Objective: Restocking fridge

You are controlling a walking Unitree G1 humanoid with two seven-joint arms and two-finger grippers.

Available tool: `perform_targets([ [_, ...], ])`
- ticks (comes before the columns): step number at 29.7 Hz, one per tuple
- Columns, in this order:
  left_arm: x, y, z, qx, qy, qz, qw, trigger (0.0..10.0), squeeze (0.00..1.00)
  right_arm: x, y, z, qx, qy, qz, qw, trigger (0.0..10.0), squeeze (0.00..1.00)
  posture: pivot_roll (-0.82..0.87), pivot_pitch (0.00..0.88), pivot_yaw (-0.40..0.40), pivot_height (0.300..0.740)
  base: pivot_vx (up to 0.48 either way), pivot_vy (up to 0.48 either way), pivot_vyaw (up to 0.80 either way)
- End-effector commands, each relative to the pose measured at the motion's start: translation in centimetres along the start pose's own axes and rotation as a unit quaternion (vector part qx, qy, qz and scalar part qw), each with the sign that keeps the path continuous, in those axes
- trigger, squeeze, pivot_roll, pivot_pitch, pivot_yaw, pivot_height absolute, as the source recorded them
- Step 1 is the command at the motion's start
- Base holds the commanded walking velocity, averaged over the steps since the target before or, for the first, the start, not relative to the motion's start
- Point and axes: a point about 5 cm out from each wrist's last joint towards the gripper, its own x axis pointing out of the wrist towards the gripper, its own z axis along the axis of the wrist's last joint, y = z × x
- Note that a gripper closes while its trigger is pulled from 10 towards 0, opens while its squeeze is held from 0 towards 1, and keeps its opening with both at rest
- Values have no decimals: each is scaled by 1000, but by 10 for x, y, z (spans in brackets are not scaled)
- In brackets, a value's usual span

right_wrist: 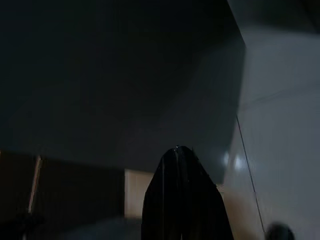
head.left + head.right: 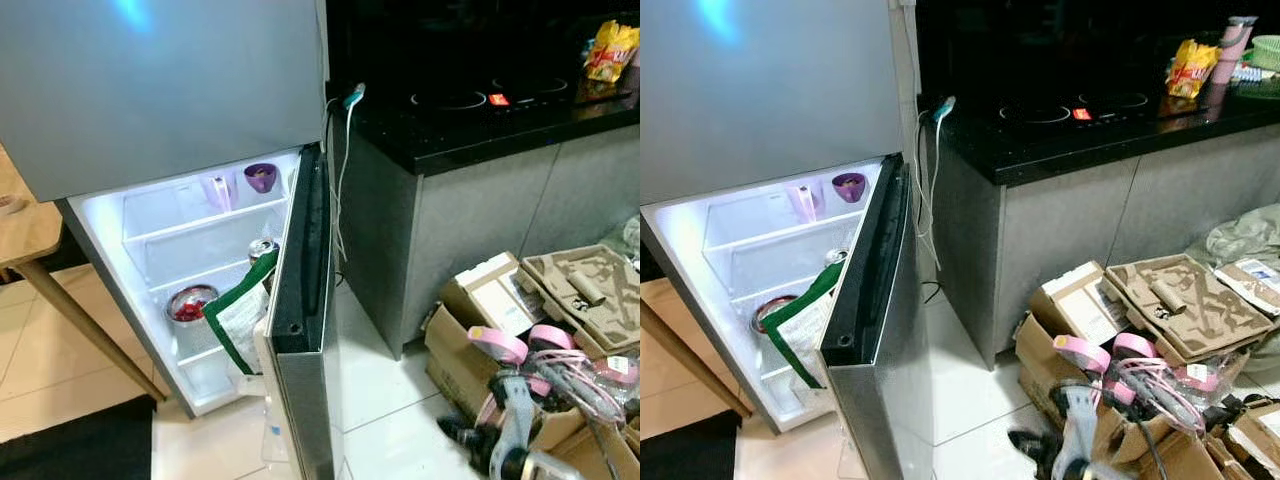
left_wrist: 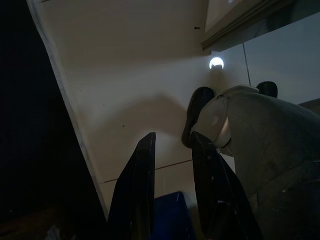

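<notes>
we see the grey fridge (image 2: pixel 160 90) left of the black worktop (image 2: pixel 480 125), lower door (image 2: pixel 300 300) ajar, lit shelves stocked. left gripper (image 3: pixel 172 150) fingers narrowly apart, empty; right gripper (image 1: pixel 180 200) fingers pressed together.

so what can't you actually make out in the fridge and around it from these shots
- Lower fridge shelves: right side hidden behind the half-open door in both eye views.
- Green-and-white bag: print too small to read; lower end cut off by the door.
- Can: label blurred, partly behind the bag.
- Purple cup: contents too small to identify.
- Right gripper: right wrist view too dark to judge its fingers.
</notes>
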Motion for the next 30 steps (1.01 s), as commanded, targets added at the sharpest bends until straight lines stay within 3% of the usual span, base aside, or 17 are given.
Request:
perform_targets([
  [1,-2,-2,-16,4,34,-7,999,10000,0,0,-5,-7,-27,21,-37,999,10000,0,-99,36,15,740,0,0,0],
  [3,-2,-1,-15,5,33,-6,999,10000,0,-1,-12,-13,-50,44,-95,993,10000,0,-100,39,16,740,0,0,0],
  [6,-2,-1,-15,6,32,-4,999,10000,0,-2,-17,-15,-59,54,-137,987,10000,0,-100,39,16,740,0,0,0],
  [13,-3,2,-13,13,28,1,1000,10000,0,-1,-18,-17,-70,61,-163,982,10000,0,-93,56,20,740,0,0,432],
  [20,-3,6,-9,10,18,7,1000,10000,0,-14,-24,-48,-59,115,-200,971,10000,0,-95,77,24,740,0,0,743],
  [24,-3,6,-9,10,18,7,1000,10000,0,-17,-27,-52,-59,122,-208,969,10000,0,-94,76,24,740,0,0,738],
  [26,-4,8,-8,11,15,8,1000,10000,0,-36,-40,-63,-42,134,-259,956,10000,0,-84,105,29,740,0,0,738],
  [27,-4,8,-8,11,15,8,1000,10000,0,-36,-40,-63,-42,134,-259,956,10000,0,-84,105,29,740,0,0,738],
  [29,-4,13,-6,18,9,12,1000,10000,0,-61,-55,-78,-16,150,-310,939,10000,0,-72,121,19,740,0,0,738],
  [30,-4,13,-6,18,9,12,1000,10000,0,-61,-55,-78,-16,150,-310,939,10000,0,-72,121,19,740,0,0,738],
])
